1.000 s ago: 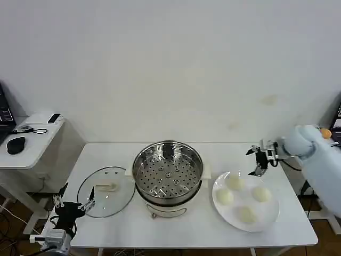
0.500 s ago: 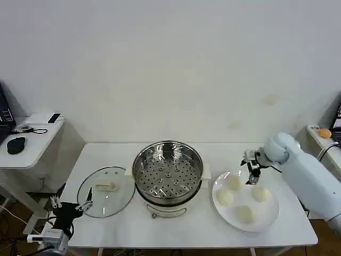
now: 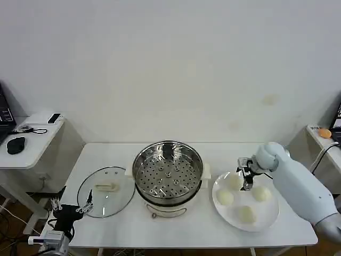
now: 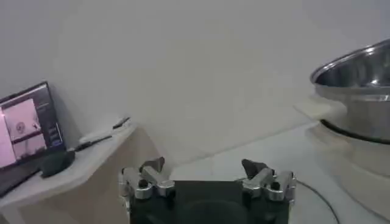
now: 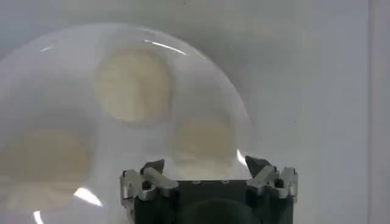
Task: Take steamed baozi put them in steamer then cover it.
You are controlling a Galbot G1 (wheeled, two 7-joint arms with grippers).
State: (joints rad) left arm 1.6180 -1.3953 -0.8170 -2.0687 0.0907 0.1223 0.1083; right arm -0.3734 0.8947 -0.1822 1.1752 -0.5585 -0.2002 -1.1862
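The right gripper (image 3: 246, 178) is now hanging over the white plate (image 3: 269, 216), having moved in from the counter's right edge a second ago; its fingers (image 5: 152, 167) are spread apart just above one bun (image 5: 204, 141). The left gripper (image 3: 72, 205) is waiting high off the counter's left front corner, fingers (image 4: 151, 165) apart, holding nothing.

Four buns are sitting on the plate: one (image 3: 234, 182) beside the right gripper, one (image 3: 225, 197) toward the pot, one (image 3: 261, 193) on the right and one (image 3: 246, 214) at the front. One steel pot (image 3: 167, 172) is standing open at the middle of the white counter (image 3: 133, 232), its perforated tray bare. One glass lid (image 3: 105, 191) is lying flat to its left, apart from it. A plain pale wall is rising behind, and a side table (image 3: 29, 141) is standing at the left.
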